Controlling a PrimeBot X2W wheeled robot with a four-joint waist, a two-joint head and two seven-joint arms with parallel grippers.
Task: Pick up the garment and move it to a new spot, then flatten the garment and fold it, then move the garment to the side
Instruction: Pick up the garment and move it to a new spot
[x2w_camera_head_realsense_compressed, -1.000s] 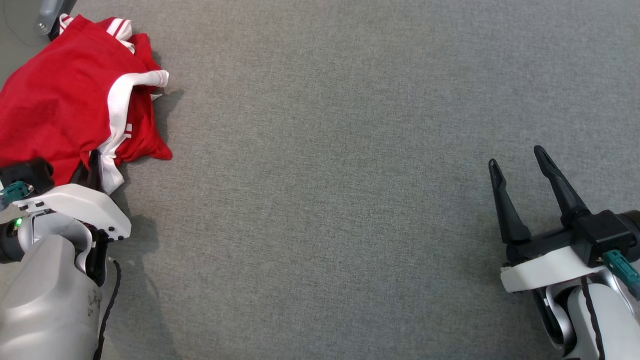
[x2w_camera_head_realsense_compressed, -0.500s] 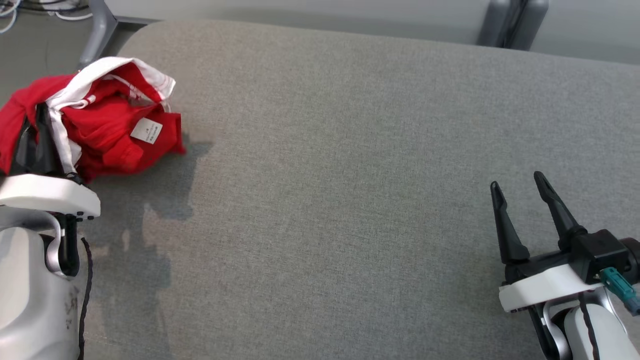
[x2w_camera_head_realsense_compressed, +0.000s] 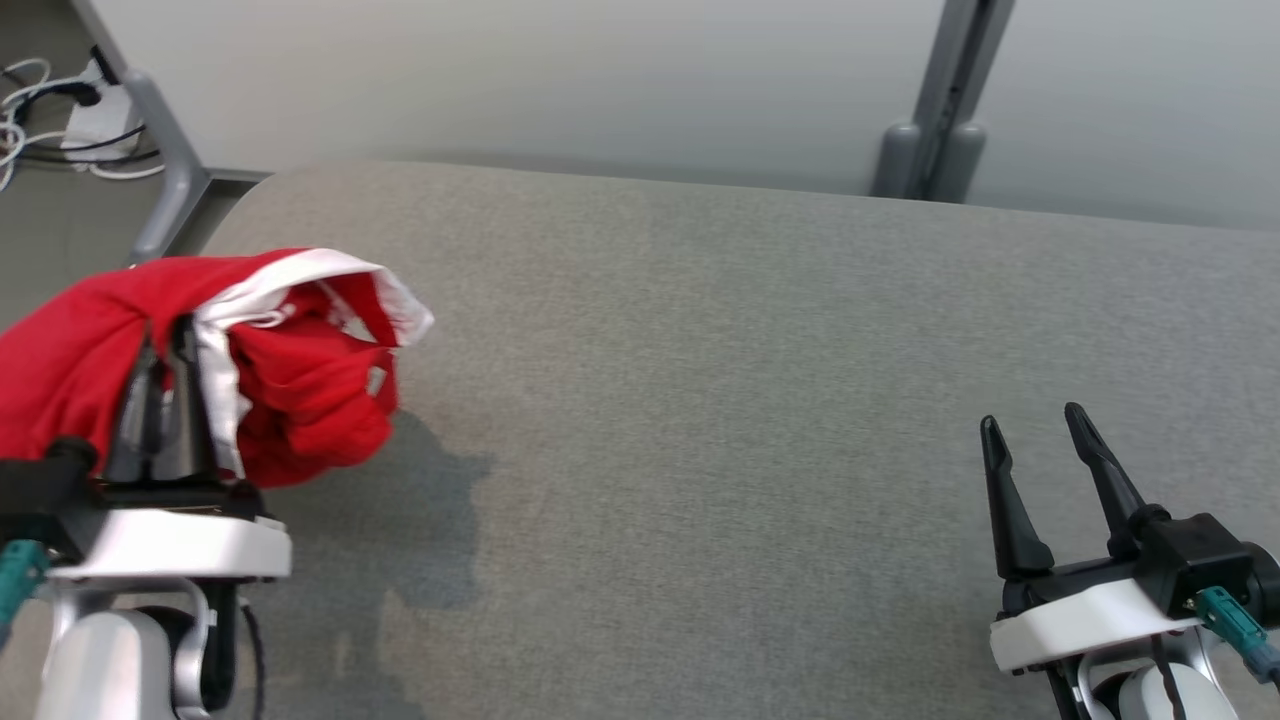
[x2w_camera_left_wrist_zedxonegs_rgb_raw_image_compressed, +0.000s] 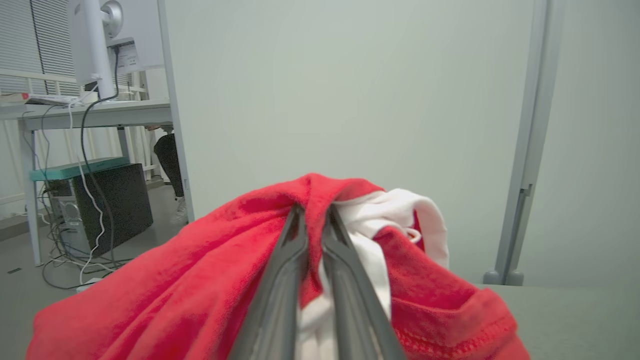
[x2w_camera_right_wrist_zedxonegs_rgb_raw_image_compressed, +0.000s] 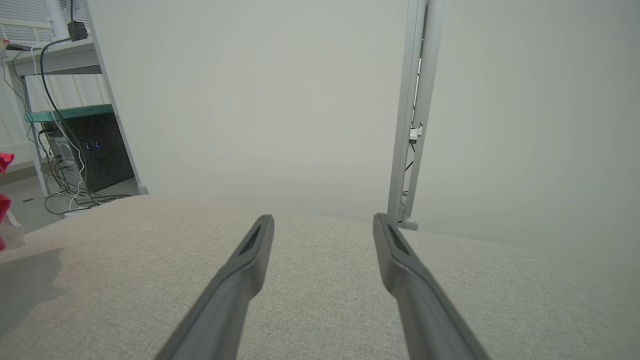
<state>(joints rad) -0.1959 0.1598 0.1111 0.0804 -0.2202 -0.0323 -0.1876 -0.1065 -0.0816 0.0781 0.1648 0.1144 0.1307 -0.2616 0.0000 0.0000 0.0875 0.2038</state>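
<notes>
While your right gripper (x2w_camera_head_realsense_compressed: 1032, 418) idled with fingers spread, your left gripper (x2w_camera_head_realsense_compressed: 168, 330) clamped the red-and-white garment (x2w_camera_head_realsense_compressed: 310, 405) above the grey fabric surface (x2w_camera_head_realsense_compressed: 720, 400).

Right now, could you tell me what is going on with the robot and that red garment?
The robot's left gripper is shut on a bunched red and white garment and holds it at the left end of the grey padded table. The garment seems to hang clear of the table, judging by its shadow. The right gripper is open and empty over the right side. The garment is not yet flattened or folded.
</notes>
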